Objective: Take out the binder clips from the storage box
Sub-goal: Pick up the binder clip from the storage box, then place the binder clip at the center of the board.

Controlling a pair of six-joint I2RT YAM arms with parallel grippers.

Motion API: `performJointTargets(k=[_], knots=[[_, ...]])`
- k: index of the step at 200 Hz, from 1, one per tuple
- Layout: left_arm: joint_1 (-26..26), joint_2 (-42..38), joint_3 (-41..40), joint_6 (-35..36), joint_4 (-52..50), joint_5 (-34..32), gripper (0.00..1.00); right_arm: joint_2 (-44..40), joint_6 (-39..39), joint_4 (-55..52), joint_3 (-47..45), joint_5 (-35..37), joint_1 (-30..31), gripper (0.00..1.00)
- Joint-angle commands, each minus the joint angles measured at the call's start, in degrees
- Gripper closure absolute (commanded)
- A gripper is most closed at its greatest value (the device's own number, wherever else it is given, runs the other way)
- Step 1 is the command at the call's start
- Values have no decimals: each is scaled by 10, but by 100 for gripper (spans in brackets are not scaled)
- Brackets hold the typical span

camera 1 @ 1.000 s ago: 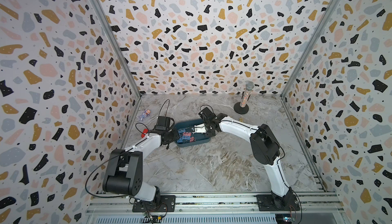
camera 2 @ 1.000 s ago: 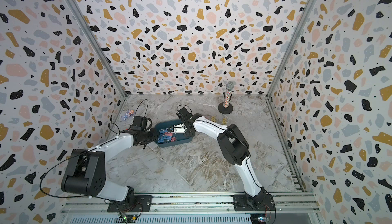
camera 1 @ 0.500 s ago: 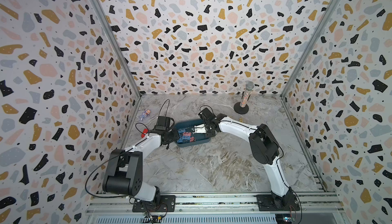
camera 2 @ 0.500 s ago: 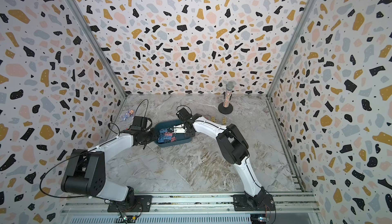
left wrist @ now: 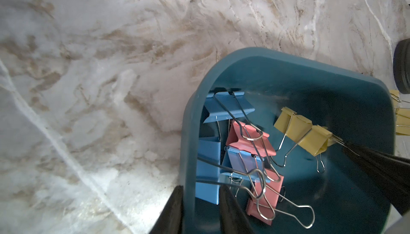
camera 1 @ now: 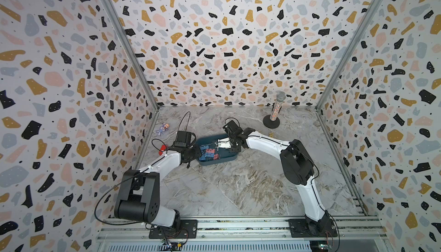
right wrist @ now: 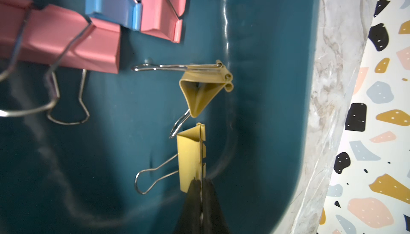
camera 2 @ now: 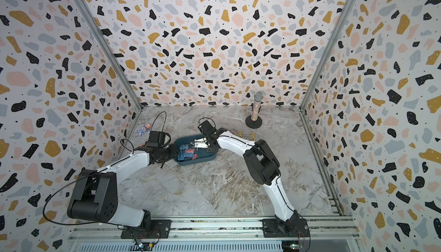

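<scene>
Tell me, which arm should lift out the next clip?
Right: the right gripper is shut on a yellow clip inside the storage box; the left gripper straddles the box wall.

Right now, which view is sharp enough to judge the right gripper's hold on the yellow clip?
Right wrist view: yellow clip crisp, right gripper dark, blurred, glare streak on the storage box wall. Left wrist view: clip sharp, tabletop hazy. Top views: too small.
</scene>
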Motion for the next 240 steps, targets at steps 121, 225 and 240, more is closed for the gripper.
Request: performJointTargets(k=[121,225,240], knots=[[3,-11,-1,5,8,-5,70,-177,30,48,-86,-38,-13,100],[3,-19,15,6,1,-6,70,-329,9,95,-218,-31,-151,100],[3,-21,15,5,1,-7,70,-341,5,102,-234,-32,-176,100]])
